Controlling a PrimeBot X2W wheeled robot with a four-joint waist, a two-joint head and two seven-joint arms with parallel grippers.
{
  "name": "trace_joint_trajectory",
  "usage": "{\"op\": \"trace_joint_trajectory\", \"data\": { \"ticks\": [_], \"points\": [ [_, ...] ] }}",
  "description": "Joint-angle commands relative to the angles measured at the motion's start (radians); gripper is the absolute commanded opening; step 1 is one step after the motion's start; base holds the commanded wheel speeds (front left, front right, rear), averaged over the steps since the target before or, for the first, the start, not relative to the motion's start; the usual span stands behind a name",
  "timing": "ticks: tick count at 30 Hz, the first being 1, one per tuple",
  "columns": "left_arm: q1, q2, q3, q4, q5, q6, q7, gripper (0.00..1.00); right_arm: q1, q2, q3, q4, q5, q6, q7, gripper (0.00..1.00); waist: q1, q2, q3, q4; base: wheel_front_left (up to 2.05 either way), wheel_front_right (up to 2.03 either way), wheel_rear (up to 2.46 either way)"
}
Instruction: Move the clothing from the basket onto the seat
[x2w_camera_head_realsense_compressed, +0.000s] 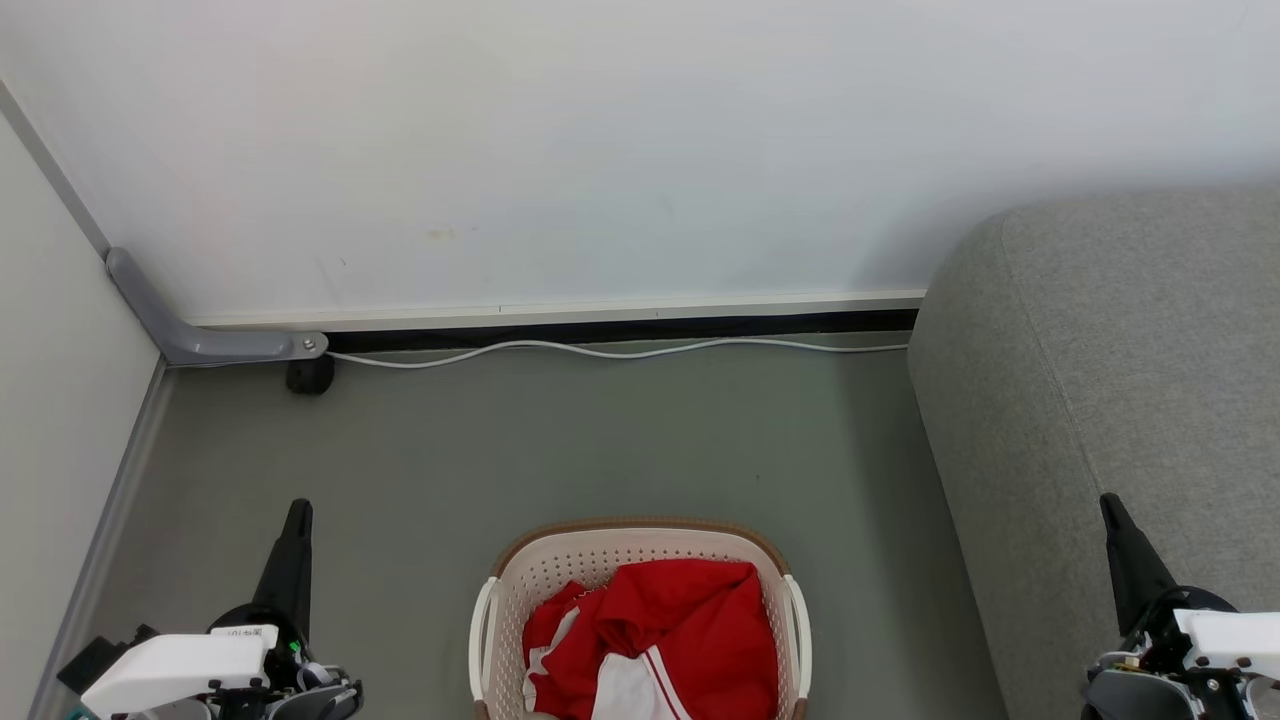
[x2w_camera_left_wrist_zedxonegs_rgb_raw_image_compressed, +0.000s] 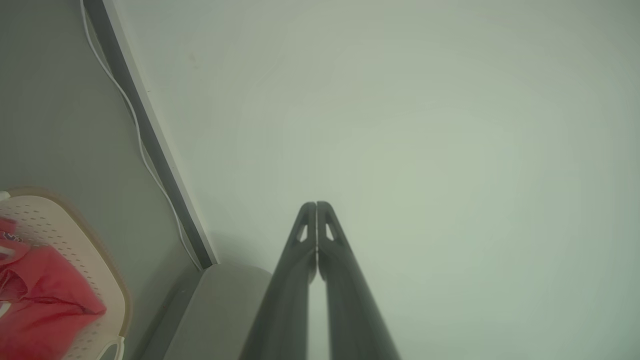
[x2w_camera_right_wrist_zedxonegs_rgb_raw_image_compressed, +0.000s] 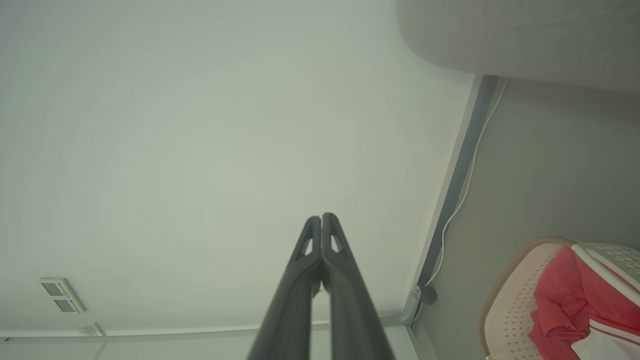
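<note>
Clothing lies heaped in the basket on the floor, with the seat near on its right, not touching. Your head view gives you that layout. Your right wrist view adds a pale wall plate, and both wrist views show you fingers pressed tip to tip. Left gripper and right gripper flank the basket, pointing toward the wall, clenched on nothing.

Long blk tool fingers, wht wrists
</note>
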Motion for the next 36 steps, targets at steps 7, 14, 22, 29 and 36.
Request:
{"op": "trace_joint_trajectory", "data": {
  "ticks": [7,14,22,29,36],
  "points": [
    [-0.055,0.012,0.033,-0.023,-0.004,-0.008,0.007,0.00,-0.036,-0.010,0.017,-0.030,0.009,0.002,0.007,0.00,0.0000,0.0000,0.000,0.000,0.00,0.00,0.00],
    [-0.055,0.012,0.033,-0.023,-0.004,-0.008,0.007,0.00,-0.036,-0.010,0.017,-0.030,0.009,0.002,0.007,0.00,0.0000,0.0000,0.000,0.000,0.00,0.00,0.00],
    [-0.055,0.012,0.033,-0.023,-0.004,-0.008,0.007,0.00,-0.036,-0.010,0.017,-0.030,0.009,0.002,0.007,0.00,0.0000,0.0000,0.000,0.000,0.00,0.00,0.00],
    [-0.055,0.012,0.033,-0.023,-0.004,-0.008,0.007,0.00,-0.036,-0.010,0.017,-0.030,0.009,0.002,0.007,0.00,0.0000,0.0000,0.000,0.000,0.00,0.00,0.00],
    [-0.055,0.012,0.033,-0.023,-0.004,-0.008,0.007,0.00,-0.036,-0.010,0.017,-0.030,0.009,0.002,0.007,0.00,0.0000,0.0000,0.000,0.000,0.00,0.00,0.00]
  ]
}}
